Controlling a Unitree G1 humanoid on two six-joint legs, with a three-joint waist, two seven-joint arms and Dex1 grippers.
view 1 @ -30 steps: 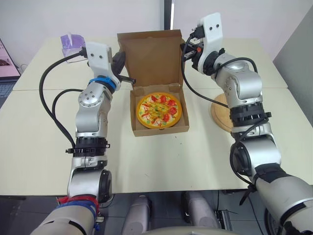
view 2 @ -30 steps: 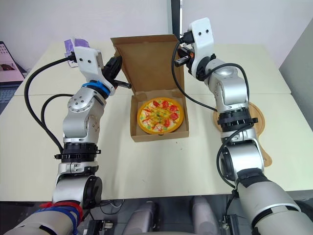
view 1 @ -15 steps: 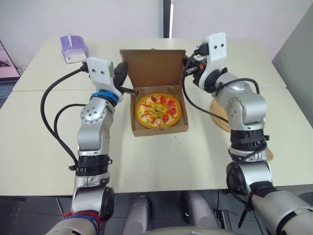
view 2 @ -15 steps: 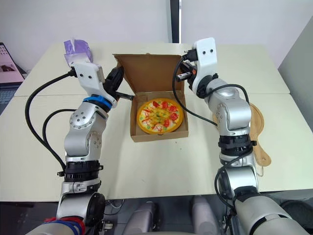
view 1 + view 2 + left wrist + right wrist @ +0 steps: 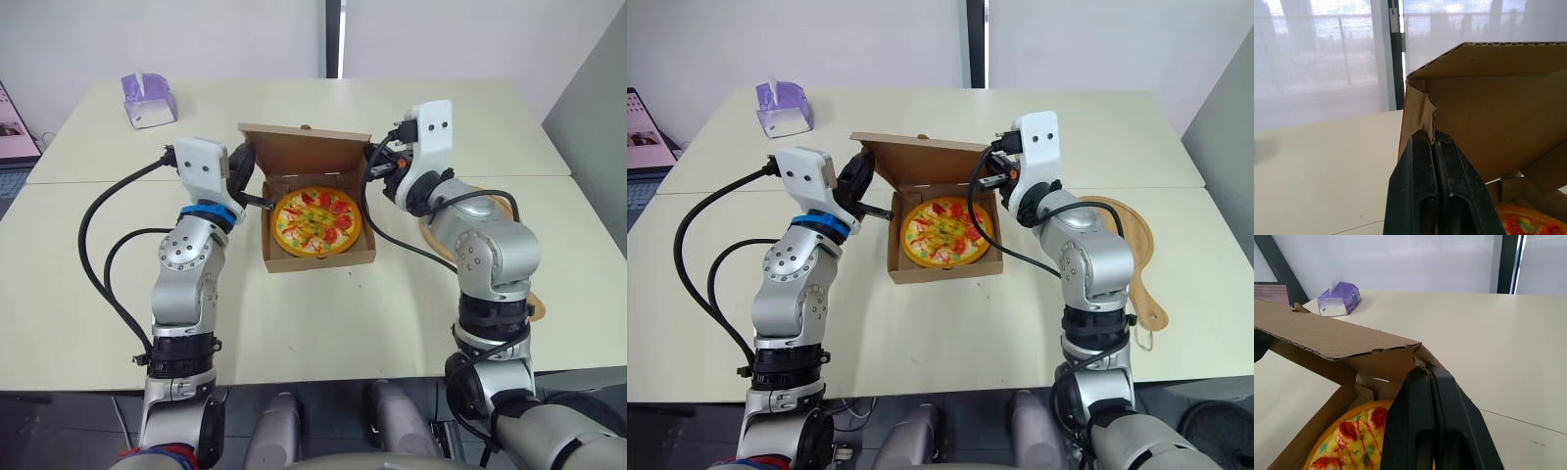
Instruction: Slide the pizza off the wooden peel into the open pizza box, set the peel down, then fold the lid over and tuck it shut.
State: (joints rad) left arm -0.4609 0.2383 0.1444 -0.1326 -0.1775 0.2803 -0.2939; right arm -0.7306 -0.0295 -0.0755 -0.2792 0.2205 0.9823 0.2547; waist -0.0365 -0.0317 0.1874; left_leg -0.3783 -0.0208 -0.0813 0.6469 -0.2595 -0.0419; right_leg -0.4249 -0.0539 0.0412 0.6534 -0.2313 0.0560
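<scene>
Cream tabletop point(image 5: 323, 323) underneath everything, with a pale wall and a dark window post behind. Bears, near its middle, a shallow brown cardboard pizza box point(image 5: 318, 258), base flat on the surface. Has the box's brown corrugated lid point(image 5: 306, 155) hinged along the far side and tilted forward part-way over the base, free edge raised, not closed.

Shows, on the robot's right of the box and apart from it, a round pale wooden peel point(image 5: 1138, 257) lying flat on the table, handle pointing toward the near edge, partly hidden behind the right arm. Holds, inside the base, a round pizza with a yellow-orange rim and red and green toppings point(image 5: 315, 220), flat and fully within the walls, its far part under the leaning lid. Carries, far back on the left and well apart from the box, a small purple tissue box point(image 5: 784, 106) with a white tissue poking up.

Left gripper point(image 5: 1431, 139) at the lid's left side flap: black fingers pressed together, clamped on the torn cardboard edge. Right gripper point(image 5: 1426, 372) at the lid's right corner: fingers clenched tight, seemingly nipping the folded corner flap between the tips, though hard to make out exactly where.
</scene>
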